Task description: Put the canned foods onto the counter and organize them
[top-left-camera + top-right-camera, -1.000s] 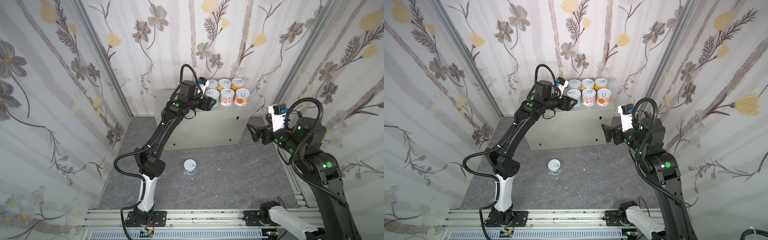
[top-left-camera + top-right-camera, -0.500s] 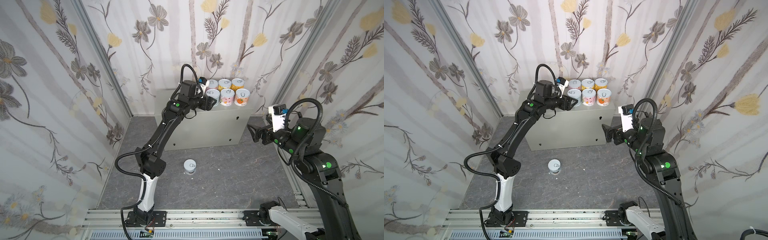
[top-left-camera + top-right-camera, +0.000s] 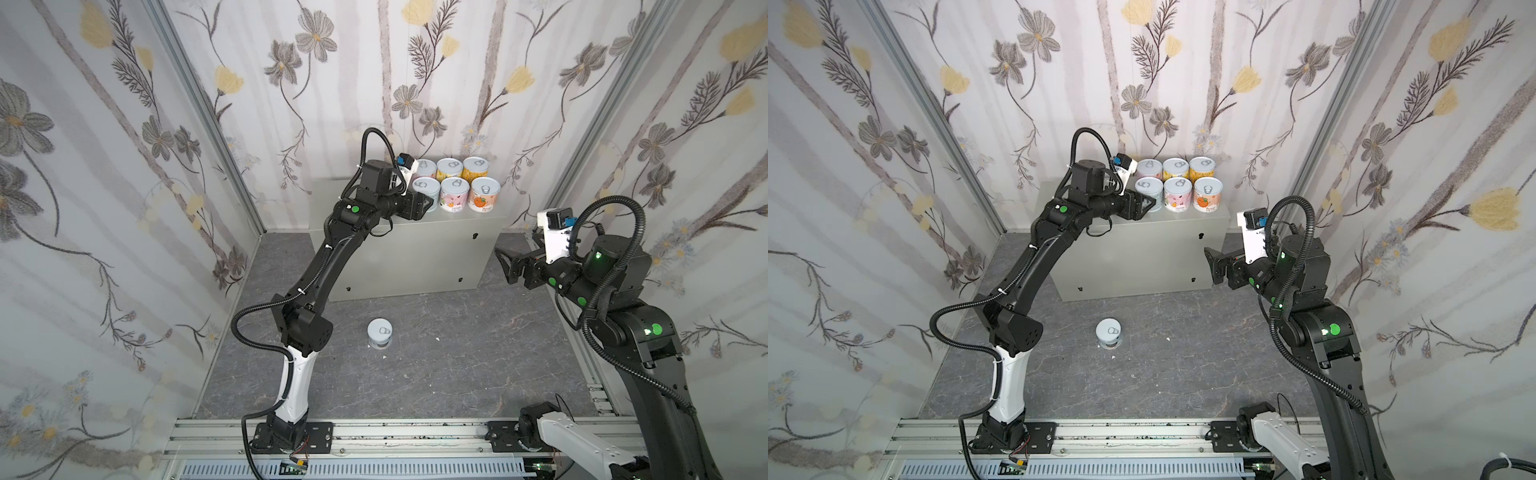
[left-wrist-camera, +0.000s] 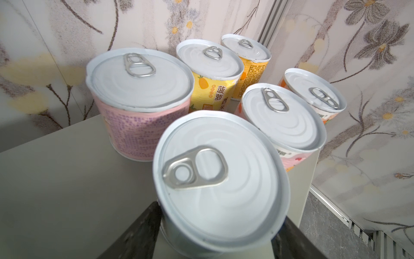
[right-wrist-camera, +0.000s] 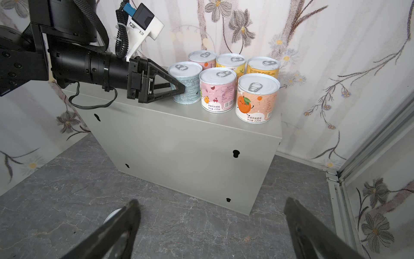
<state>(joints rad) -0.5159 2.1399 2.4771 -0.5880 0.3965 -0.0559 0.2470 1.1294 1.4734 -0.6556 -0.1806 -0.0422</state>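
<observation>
As the left gripper [image 3: 424,203] has its fingers closed on the light blue can [image 5: 187,90], the step in hand looks to me like setting this can into the group on the counter [image 5: 179,145]. The can is upright at the front left corner of the group. Its bottom seems to rest on the flat top, though I cannot be sure that it touches. Just beside it stands a pink and white can [image 5: 217,89], then an orange can [image 5: 257,98], and behind them is a back row [image 5: 231,61] of three. I cannot tell if the blue can touches its neighbour.

To do this well, I think the arm should first make sure the can sits flat. Then the fingers should part slowly and only a little, because the far finger is mostly hidden and may be close to the back row. After that the gripper should draw straight back along its own line, so nothing is dragged or knocked.

The right gripper [image 3: 504,266] is wide apart and empty, hanging beside the right end of the counter. One last can [image 3: 380,332] stands on the floor [image 3: 457,353], well apart from the counter, not yet brought up.
</observation>
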